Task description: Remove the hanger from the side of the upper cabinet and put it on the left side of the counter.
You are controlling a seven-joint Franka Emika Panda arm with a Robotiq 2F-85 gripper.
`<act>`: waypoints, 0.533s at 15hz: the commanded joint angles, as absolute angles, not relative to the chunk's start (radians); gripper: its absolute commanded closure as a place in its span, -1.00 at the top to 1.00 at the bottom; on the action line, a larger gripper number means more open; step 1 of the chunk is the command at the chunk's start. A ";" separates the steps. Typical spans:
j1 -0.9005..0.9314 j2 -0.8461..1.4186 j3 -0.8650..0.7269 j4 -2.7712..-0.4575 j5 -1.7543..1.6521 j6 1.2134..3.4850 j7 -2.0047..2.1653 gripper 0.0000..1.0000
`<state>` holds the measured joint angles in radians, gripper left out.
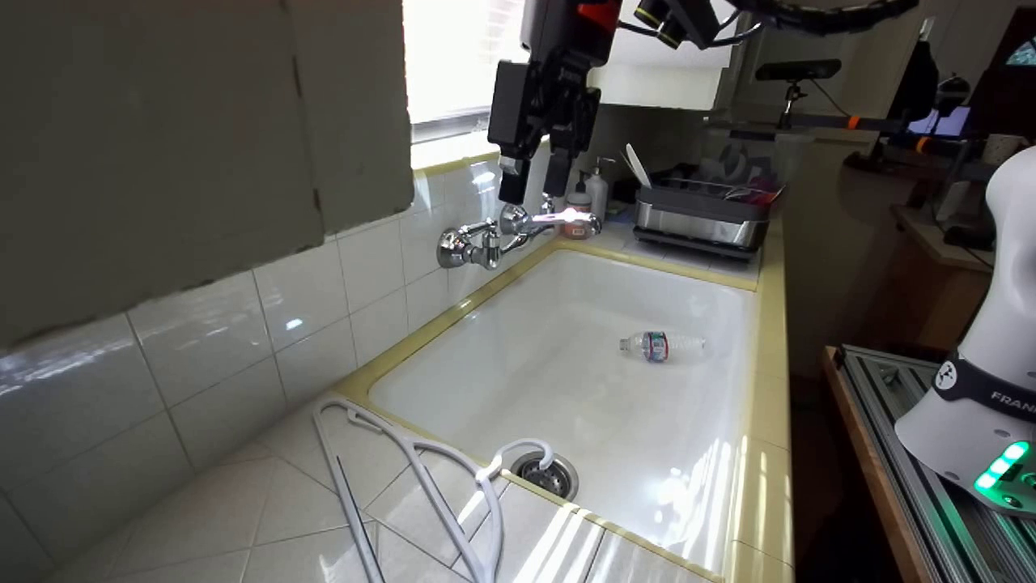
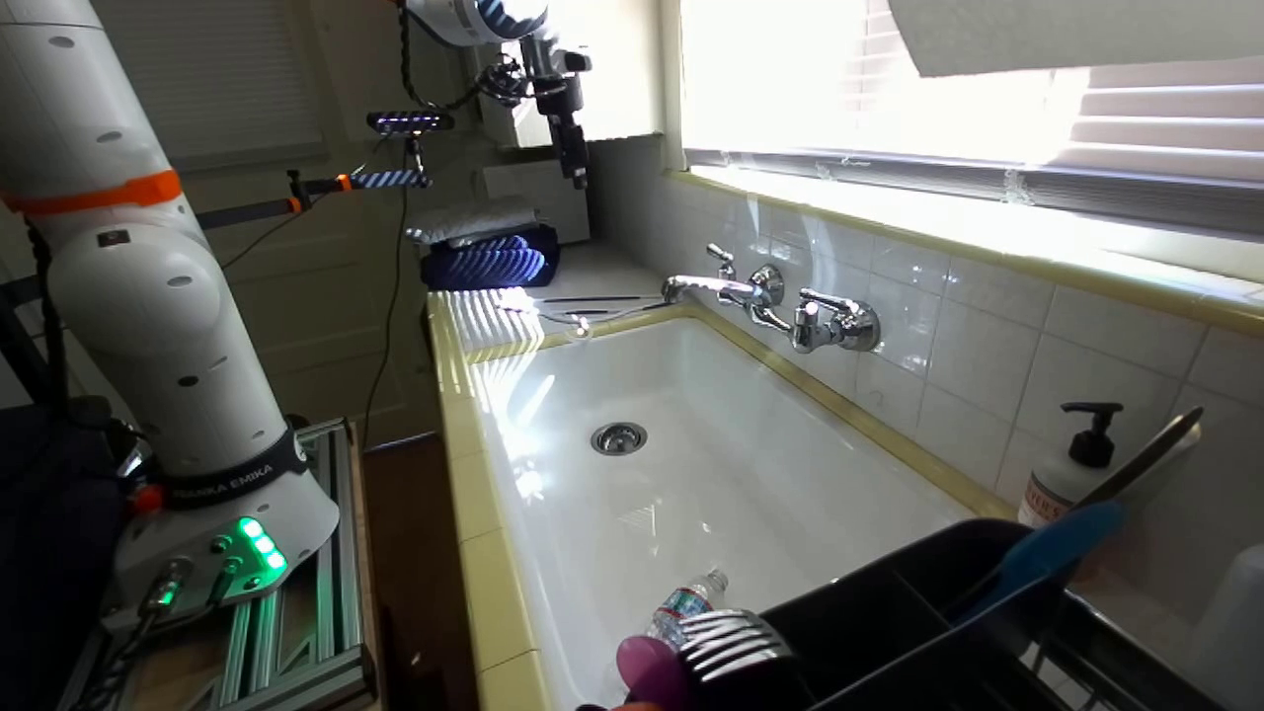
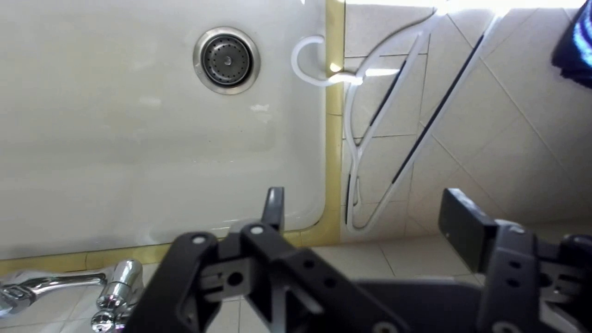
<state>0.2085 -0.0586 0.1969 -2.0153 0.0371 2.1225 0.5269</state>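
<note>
The pale hanger (image 1: 438, 495) lies flat on the white-tiled counter (image 1: 210, 526) beside the sink's drain end, its hook reaching over the yellow edging above the basin. It also shows in an exterior view (image 2: 578, 318) and in the wrist view (image 3: 355, 162). My gripper (image 1: 534, 190) is raised in the air above the faucet side, apart from the hanger. In the wrist view my gripper (image 3: 363, 199) has its fingers wide apart with nothing between them. The upper cabinet (image 2: 622, 84) stands behind the gripper (image 2: 580, 183), bright with light; nothing hangs on its visible faces.
The white sink basin (image 1: 599, 283) holds a plastic bottle (image 1: 660, 346). A chrome faucet (image 2: 731, 286) juts from the backsplash. A dish rack (image 1: 704, 214) and soap bottles (image 1: 597, 190) stand at the far end. A dark folded bundle (image 2: 489, 262) sits near the hanger.
</note>
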 commanded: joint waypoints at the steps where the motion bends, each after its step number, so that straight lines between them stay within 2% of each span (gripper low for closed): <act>1: 0.196 -0.098 0.203 -2.022 -0.018 2.043 0.493 1.00; 8: 0.188 -0.097 0.206 -2.014 -0.035 2.059 0.503 1.00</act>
